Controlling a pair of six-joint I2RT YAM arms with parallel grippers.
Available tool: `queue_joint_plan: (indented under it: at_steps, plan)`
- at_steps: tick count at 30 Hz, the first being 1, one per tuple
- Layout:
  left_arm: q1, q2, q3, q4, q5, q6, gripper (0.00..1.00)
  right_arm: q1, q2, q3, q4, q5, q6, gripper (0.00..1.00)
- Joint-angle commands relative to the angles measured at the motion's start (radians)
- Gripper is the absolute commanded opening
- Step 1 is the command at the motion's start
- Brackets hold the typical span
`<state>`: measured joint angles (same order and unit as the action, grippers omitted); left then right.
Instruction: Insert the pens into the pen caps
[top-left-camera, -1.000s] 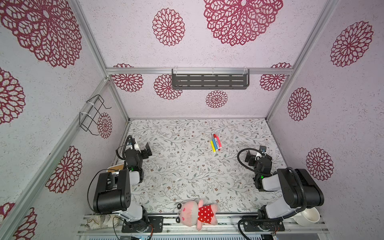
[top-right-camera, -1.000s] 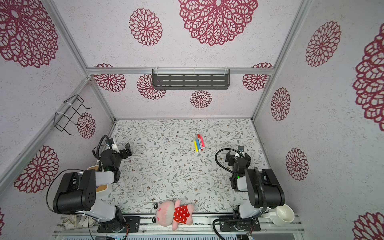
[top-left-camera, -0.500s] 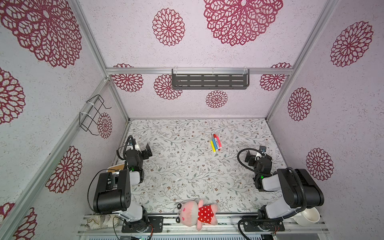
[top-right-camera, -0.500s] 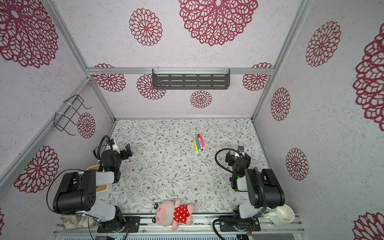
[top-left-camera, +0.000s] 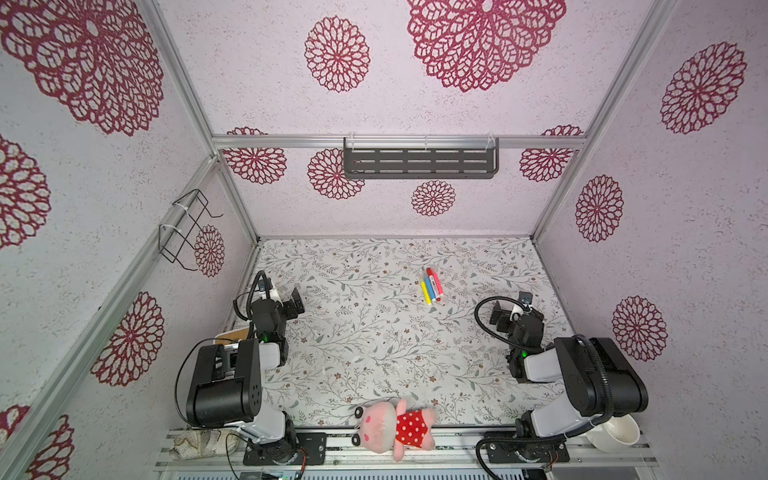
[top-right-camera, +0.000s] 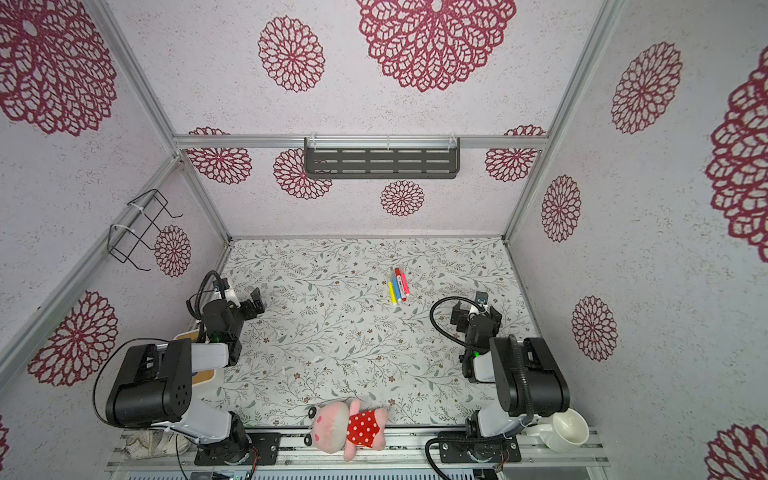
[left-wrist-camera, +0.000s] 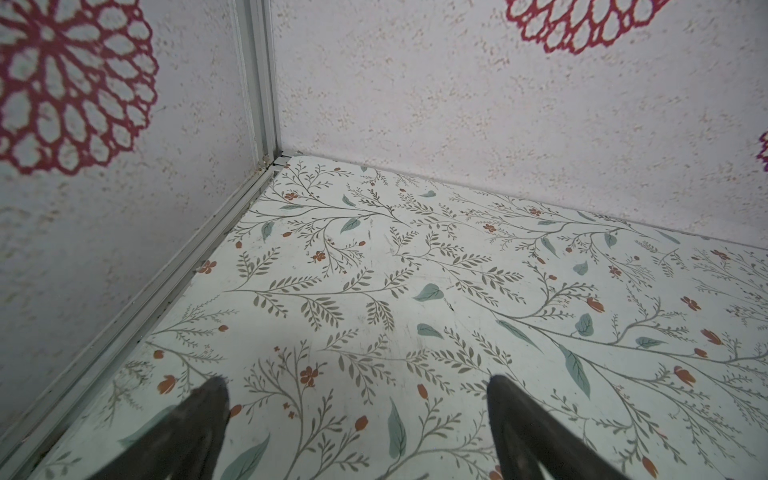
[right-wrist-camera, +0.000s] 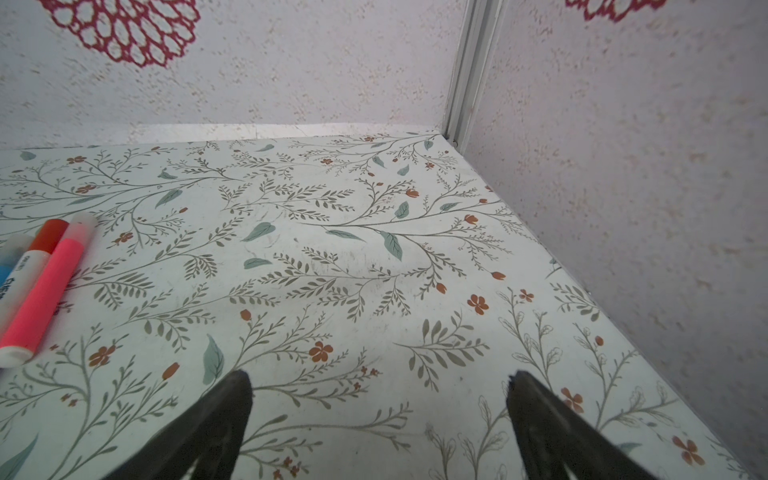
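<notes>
Both pincers gape wide and hold nothing. The left pincer (left-wrist-camera: 356, 382) shows two dark, matte, tapering fingers (left-wrist-camera: 203, 419) low over the surface (left-wrist-camera: 415, 266), a smooth sheet printed with grey-green leaves and small rust flowers, faintly scuffed. On this pincer's left an aluminium rail (left-wrist-camera: 178, 270) edges the sheet along a rough-plastered wall (left-wrist-camera: 104, 249). Ahead of it bare sheet runs to the back wall.

The right pincer (right-wrist-camera: 378, 375) holds the same blunt black fingers apart over the same print, with a side wall close on its right and open sheet ahead.

The pens (top-left-camera: 431, 286) lie ahead of the right pincer and off to its left, near but untouched: four slim round barrels packed side by side. The pink pen (right-wrist-camera: 41, 299) is nearest it, glossy with a frosted pale end. Next come the white-barrelled pen (right-wrist-camera: 25, 270) with a red end, the blue pen (top-left-camera: 431, 289) and the yellow pen (top-left-camera: 426, 293). From the left pincer they lie well apart, far to its right. Whether any cap lies loose I cannot tell.

Beyond the pens a slotted dark metal shelf (top-left-camera: 419, 163) hangs on the back wall.
</notes>
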<state>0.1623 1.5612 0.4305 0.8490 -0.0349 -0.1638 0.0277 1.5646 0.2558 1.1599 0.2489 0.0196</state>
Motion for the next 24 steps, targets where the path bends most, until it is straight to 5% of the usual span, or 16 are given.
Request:
queue_joint_plan:
  at_steps: [1, 24]
  plan:
    - [-0.004, -0.004, 0.004, 0.002, 0.006, 0.028, 0.99, 0.000, -0.029, -0.001, 0.038, -0.007, 0.012, 0.99]
    - [-0.002, -0.009, -0.001, 0.008, 0.006, 0.027, 0.99, 0.000, -0.028, 0.000, 0.037, -0.008, 0.011, 0.99]
